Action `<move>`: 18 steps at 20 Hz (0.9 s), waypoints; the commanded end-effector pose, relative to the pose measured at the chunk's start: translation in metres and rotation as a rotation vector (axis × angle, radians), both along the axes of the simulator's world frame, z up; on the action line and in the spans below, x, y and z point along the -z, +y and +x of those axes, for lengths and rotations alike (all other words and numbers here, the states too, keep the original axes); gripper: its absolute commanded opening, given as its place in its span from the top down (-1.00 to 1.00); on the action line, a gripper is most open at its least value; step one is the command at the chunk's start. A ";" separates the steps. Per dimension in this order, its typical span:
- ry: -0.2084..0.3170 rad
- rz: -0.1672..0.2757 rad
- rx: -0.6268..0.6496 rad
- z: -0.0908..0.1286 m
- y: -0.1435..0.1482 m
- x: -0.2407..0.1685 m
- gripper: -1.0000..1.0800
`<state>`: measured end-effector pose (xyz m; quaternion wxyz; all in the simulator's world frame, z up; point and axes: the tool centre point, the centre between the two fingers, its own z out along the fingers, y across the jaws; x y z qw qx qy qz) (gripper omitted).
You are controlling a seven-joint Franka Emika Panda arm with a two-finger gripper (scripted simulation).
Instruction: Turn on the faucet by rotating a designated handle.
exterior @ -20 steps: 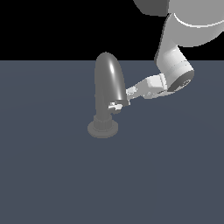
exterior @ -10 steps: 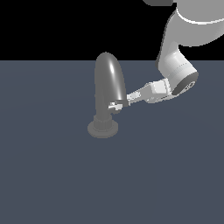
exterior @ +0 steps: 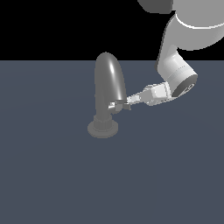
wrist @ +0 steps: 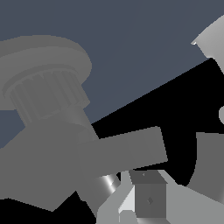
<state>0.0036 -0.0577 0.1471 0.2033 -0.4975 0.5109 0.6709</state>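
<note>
Evidently our jaws (exterior: 126, 105) reached the handle (exterior: 114, 105) low on the faucet (exterior: 107, 94), which stood mid-worktop nearer the far edge; whether they were apart we could not tell. A shallow contact risked slipping off mid-turn.

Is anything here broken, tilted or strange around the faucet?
Nothing stands out. The faucet stands upright on its round base, with no visible damage. The gripper is at the small handle on its lower body, as the task needs; whether it grips cannot be told.
</note>
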 end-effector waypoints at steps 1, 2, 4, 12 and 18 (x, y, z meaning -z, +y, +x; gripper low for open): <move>0.041 -0.008 0.012 -0.010 -0.005 0.037 1.00; 0.043 -0.008 0.013 -0.011 -0.005 0.043 1.00; 0.048 -0.008 0.013 -0.013 -0.007 0.054 1.00; -0.002 0.005 -0.003 0.004 0.002 0.036 1.00; 0.011 0.002 0.001 0.008 0.004 0.053 1.00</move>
